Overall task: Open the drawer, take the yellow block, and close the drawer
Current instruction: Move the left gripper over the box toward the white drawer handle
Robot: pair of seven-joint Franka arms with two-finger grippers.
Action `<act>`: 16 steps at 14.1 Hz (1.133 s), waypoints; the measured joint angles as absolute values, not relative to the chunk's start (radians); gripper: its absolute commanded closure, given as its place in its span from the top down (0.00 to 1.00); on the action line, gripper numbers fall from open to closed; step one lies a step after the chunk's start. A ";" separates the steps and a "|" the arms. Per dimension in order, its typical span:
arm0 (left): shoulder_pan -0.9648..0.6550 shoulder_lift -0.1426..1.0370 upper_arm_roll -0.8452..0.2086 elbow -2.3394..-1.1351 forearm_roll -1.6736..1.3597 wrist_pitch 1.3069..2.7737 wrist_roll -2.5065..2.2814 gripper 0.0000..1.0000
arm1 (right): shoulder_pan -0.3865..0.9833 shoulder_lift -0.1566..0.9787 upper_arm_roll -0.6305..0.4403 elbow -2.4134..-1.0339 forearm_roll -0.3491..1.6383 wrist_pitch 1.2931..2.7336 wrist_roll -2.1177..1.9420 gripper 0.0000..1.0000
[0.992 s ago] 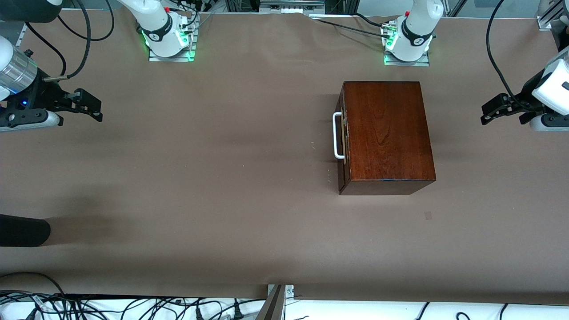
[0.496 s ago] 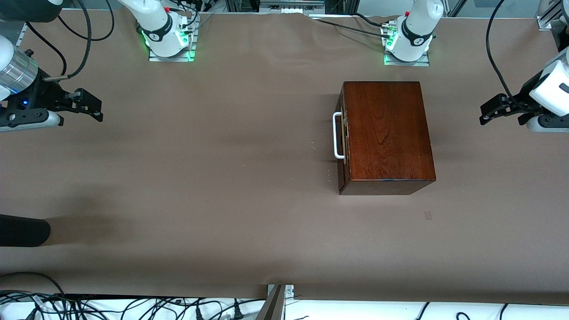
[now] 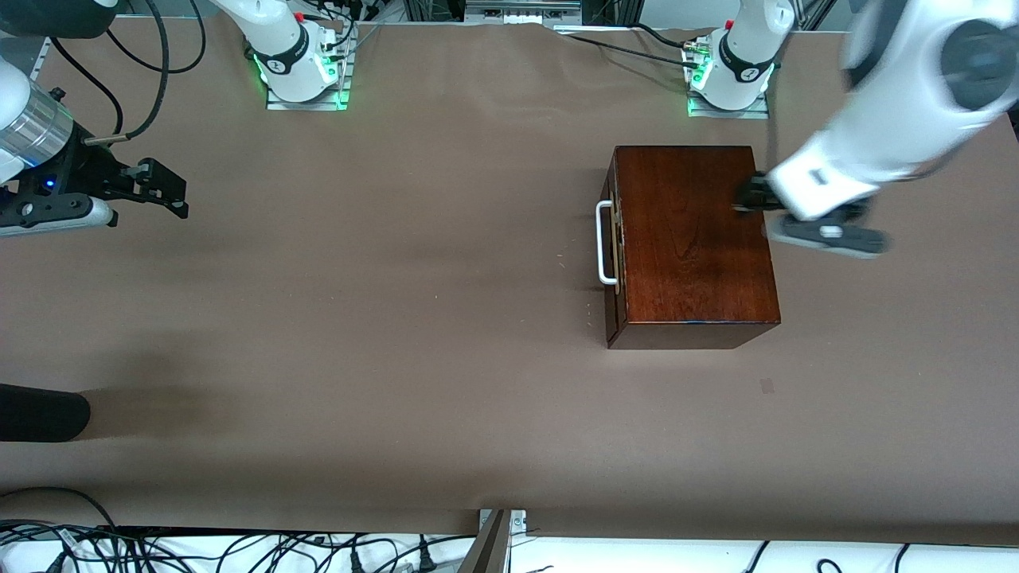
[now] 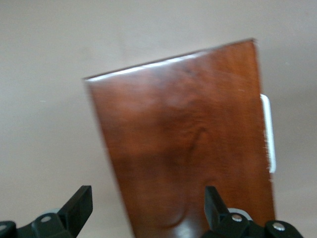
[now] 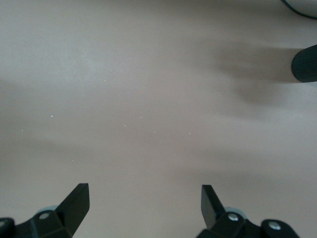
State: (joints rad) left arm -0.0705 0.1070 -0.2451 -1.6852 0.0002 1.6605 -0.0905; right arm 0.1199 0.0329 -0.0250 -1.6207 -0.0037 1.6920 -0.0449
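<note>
The glossy mahogany box (image 3: 692, 239) stands on the table toward the left arm's end. Its drawer is shut, and the white U-shaped handle (image 3: 605, 243) faces the right arm's end. The box (image 4: 188, 148) and its handle (image 4: 268, 133) also show in the left wrist view. My left gripper (image 3: 748, 199) is open and empty, over the box's edge away from the handle; in its wrist view (image 4: 148, 203) the fingers straddle the box top's edge. My right gripper (image 3: 171, 191) is open and empty, waiting over bare table at the right arm's end, as its wrist view (image 5: 144, 203) shows. The yellow block is hidden.
The table is covered in brown paper (image 3: 398, 318). A dark rounded object (image 3: 40, 412) lies at the table's edge at the right arm's end; it also shows in the right wrist view (image 5: 304, 63). Cables (image 3: 239, 549) hang below the table's near edge.
My left arm has swung in from the table's end, and its gripper is now over the box's edge. The right arm has barely moved. The box has not moved.
</note>
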 measured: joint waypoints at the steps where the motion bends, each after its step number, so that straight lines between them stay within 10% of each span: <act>1: -0.095 0.134 -0.263 -1.685 0.000 1.680 -0.111 1.00 | 0.120 0.033 -0.025 -1.621 -0.004 1.692 -0.045 1.00; 16: -0.347 0.534 -0.421 -1.516 0.259 1.721 -0.622 1.00 | 0.120 0.033 -0.025 -1.620 -0.004 1.693 -0.045 1.00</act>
